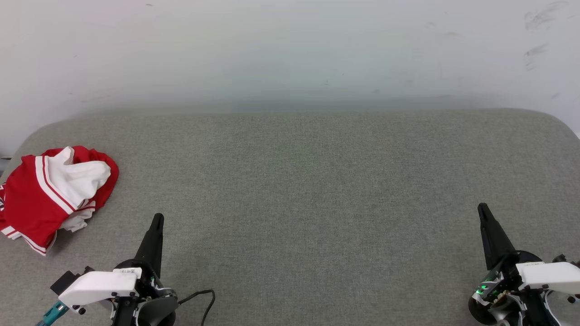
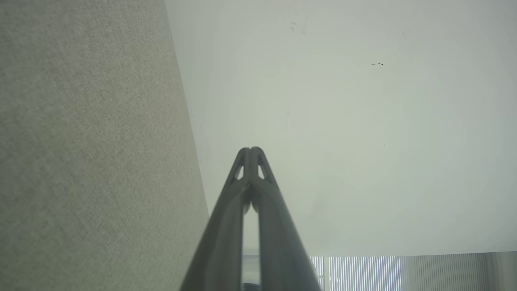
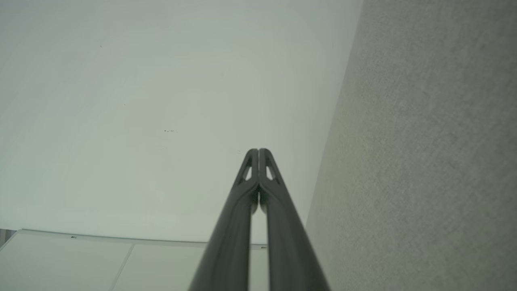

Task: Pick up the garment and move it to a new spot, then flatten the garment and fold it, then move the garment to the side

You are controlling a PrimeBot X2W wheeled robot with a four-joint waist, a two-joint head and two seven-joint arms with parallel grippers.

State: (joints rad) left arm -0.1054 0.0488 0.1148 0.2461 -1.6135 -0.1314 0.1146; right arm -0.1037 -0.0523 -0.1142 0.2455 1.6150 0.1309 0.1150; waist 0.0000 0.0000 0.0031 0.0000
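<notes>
Head view: high, looking down over grey surface [image 1: 317, 181] toward wall [image 1: 290, 45]. Wrist views: low, facing same wall, surface alongside.

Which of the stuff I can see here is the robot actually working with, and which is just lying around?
For the job: crumpled red-and-white jersey; left end effector and right end effector, both shut and empty.

Just there: grey fabric surface under it all; black cable; white wall.

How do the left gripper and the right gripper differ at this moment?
The left gripper sits close to the red and white garment; the right gripper is far from it. The left gripper's fingers lean rightward, the right gripper's leftward. Both are shut and empty.
</notes>
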